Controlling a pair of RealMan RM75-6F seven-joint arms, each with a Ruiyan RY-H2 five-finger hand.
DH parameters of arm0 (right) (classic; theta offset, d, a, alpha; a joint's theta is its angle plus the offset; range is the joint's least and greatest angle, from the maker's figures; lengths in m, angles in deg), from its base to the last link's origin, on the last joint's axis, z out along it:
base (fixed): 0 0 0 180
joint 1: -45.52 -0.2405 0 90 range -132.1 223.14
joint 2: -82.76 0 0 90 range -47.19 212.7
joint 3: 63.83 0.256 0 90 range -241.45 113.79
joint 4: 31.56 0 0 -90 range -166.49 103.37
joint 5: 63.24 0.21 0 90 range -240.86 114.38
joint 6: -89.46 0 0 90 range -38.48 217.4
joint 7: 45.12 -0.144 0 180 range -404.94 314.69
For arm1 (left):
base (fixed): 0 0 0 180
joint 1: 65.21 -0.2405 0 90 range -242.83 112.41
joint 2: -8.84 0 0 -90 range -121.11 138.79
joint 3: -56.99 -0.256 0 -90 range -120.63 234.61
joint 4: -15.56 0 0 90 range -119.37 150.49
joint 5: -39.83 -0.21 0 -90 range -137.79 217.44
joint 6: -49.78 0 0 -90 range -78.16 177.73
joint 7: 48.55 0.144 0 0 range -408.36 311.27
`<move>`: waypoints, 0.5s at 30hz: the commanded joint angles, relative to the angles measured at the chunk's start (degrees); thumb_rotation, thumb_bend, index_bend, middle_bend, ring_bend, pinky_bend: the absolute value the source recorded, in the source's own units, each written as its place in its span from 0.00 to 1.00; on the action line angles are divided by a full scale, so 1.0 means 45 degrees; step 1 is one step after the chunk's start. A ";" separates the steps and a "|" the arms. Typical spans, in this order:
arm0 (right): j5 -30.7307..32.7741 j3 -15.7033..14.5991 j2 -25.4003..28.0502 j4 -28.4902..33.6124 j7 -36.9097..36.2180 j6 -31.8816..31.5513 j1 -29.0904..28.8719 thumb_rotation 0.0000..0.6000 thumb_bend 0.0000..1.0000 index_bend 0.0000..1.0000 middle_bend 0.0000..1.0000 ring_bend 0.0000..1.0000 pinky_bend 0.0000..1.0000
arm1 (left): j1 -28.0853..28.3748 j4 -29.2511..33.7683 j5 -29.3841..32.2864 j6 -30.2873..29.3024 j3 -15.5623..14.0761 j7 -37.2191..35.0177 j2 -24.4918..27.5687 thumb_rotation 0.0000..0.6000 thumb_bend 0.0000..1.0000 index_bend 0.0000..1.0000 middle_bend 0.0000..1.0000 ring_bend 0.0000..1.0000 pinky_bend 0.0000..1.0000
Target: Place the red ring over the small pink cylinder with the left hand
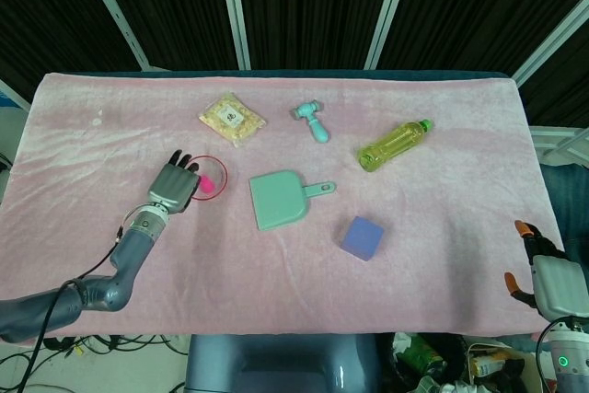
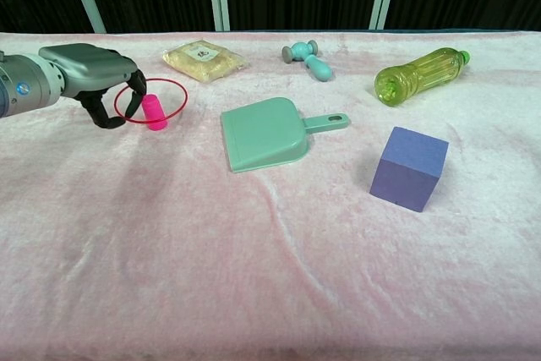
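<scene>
Red ring (image 2: 150,103) thin, tilted | around pink cylinder (image 2: 153,112) | left hand (image 2: 100,82) pinches

red ring (image 2: 166,82), pink cylinder (image 2: 153,112), teal dustpan (image 2: 264,134), purple cube (image 2: 409,167), yellow-green bottle (image 2: 421,74)
</scene>
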 commanded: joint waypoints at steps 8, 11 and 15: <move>0.0053 -0.0003 0.0002 0.0053 0.0046 0.0055 -0.0016 1.00 0.29 0.06 0.08 0.20 0.32 | 0.0198 0.0802 0.0529 -0.0136 -0.0110 0.0343 0.0389 1.00 0.25 0.33 0.17 0.03 0.01; 0.0083 0.0009 0.0004 0.0070 0.0059 0.0037 -0.0007 1.00 0.29 0.06 0.08 0.20 0.32 | 0.0234 0.1301 0.0698 -0.0268 -0.0145 0.0483 0.0636 1.00 0.25 0.33 0.18 0.03 0.01; 0.0130 0.0029 0.0003 0.0070 0.0057 0.0030 -0.0002 1.00 0.29 0.06 0.08 0.20 0.32 | 0.0178 0.2406 0.0775 -0.0689 -0.0084 0.0491 0.1207 1.00 0.25 0.36 0.18 0.03 0.01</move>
